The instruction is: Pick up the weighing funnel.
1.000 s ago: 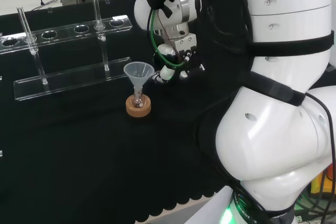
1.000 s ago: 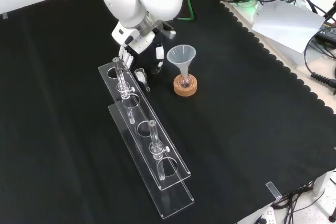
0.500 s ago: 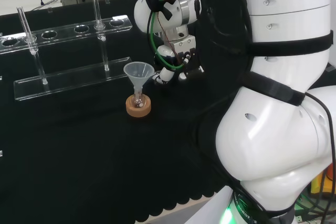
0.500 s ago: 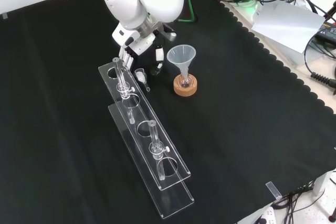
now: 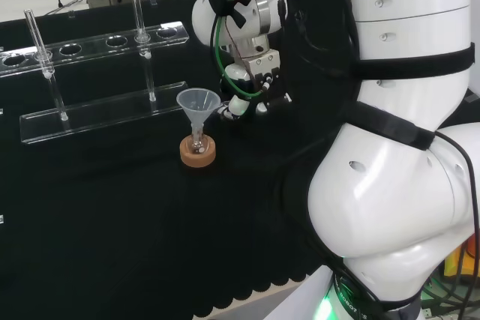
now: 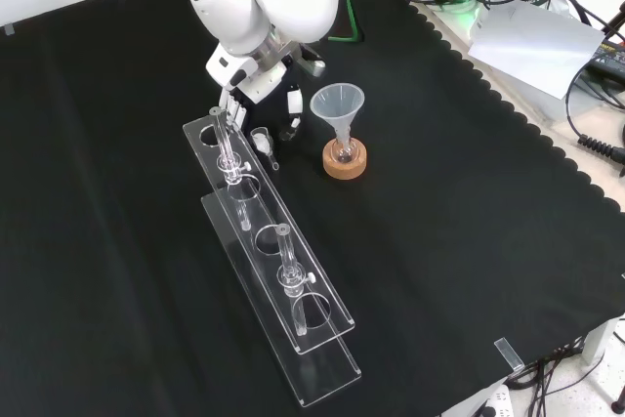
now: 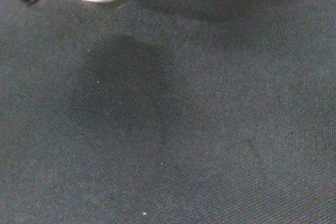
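Weighing funnel lies ungrasped on the cloth beside the rack in the front view, the hand poised above, fingers uncurled. Head view: fingertips low behind the funnel. Wrist view: cloth close below. Grasp and lift not yet done.

A clear funnel is seated mouth up in a small flask on a cork ring. To its left in the front view, a clear rack with two upright tubes is set on the black-clothed table.

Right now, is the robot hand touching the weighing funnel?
Cannot tell. The front view shows the robot hand close over the weighing funnel, but neither contact nor gap shows plainly.
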`<state>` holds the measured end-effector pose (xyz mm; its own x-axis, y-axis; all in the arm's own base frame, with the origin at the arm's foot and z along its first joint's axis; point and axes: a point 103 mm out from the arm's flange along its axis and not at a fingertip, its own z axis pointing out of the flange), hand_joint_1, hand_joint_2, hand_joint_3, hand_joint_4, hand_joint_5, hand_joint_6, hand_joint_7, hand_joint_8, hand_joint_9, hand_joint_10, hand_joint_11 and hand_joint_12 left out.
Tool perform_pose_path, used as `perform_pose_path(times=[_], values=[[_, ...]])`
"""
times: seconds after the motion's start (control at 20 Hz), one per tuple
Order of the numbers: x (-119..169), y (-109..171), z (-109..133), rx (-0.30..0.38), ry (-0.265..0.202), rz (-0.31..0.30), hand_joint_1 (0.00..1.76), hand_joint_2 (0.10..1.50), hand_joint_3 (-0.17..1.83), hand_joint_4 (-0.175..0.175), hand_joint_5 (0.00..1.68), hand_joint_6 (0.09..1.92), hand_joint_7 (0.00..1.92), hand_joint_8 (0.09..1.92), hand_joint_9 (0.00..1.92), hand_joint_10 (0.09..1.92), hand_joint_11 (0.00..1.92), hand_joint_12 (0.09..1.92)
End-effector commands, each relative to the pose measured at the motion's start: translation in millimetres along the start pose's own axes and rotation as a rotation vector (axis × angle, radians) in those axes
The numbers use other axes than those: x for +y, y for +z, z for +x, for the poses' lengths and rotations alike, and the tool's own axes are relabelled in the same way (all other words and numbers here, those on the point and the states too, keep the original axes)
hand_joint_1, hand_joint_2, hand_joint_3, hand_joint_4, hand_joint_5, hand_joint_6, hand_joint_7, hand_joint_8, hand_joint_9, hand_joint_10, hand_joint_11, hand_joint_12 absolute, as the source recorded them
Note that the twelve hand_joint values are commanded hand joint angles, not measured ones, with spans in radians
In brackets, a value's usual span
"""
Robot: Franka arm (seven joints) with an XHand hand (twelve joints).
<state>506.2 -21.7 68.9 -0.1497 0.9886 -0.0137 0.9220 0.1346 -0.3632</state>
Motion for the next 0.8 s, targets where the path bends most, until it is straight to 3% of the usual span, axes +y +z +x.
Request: perform_pose_path(times=[0.05,0.3,0.8], values=[[-0.1,0.8,7.8,-0.016,0.003,0.006,0.91,0.62,0.60,-0.005,0.74,0.68,0.69,0.62,0.93,0.40,0.74,1.16],[-0.3,1.5,4.4,0.000,-0.006,0.011,0.91,0.63,0.60,-0.003,0.76,0.70,0.69,0.62,0.93,0.40,0.74,1.16],[0.6,4.6,2.6,-0.039,0.015,0.029,0.91,0.63,0.61,0.015,0.85,0.74,0.70,0.62,0.94,0.40,0.74,1.16]])
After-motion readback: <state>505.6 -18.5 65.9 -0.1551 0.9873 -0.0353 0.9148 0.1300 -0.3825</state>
